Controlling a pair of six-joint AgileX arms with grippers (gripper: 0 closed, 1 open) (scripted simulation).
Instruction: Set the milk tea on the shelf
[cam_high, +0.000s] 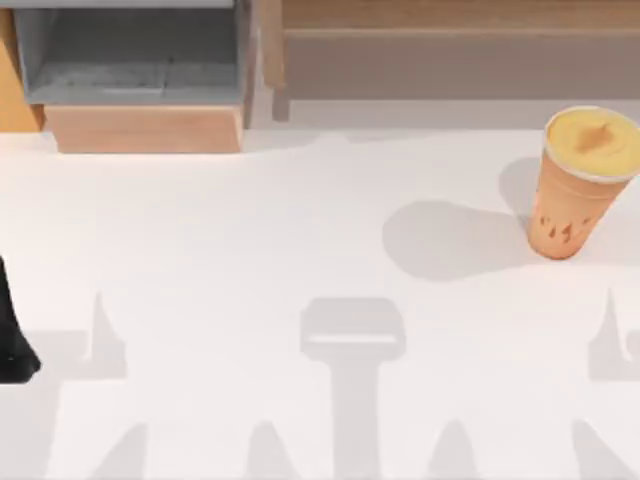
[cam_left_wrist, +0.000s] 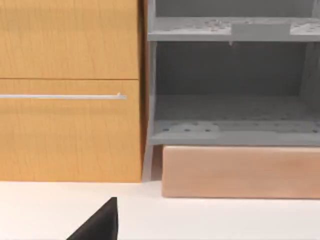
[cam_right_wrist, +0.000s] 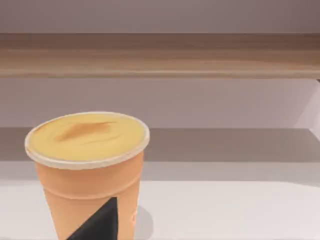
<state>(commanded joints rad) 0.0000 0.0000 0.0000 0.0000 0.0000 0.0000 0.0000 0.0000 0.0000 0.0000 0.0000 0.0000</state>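
The milk tea (cam_high: 585, 180), a tapered peach-orange cup with a creamy yellow top, stands upright on the white table at the right. Behind it along the back edge runs the shelf (cam_high: 450, 40), light wood over a brown-grey recess. In the right wrist view the milk tea (cam_right_wrist: 87, 165) is close in front, with a dark part of my right gripper (cam_right_wrist: 100, 222) low before it and the shelf (cam_right_wrist: 160, 55) beyond. My left arm (cam_high: 12, 340) sits at the table's far left edge. A dark part of my left gripper (cam_left_wrist: 100, 225) faces the back-left furniture.
A grey-lined box compartment (cam_high: 130, 60) with a light-wood front (cam_high: 145, 128) stands at the back left. Beside it is an orange-wood cabinet (cam_left_wrist: 70, 90) with a thin metal handle (cam_left_wrist: 62, 96). White table (cam_high: 300, 250) stretches between the arms and the furniture.
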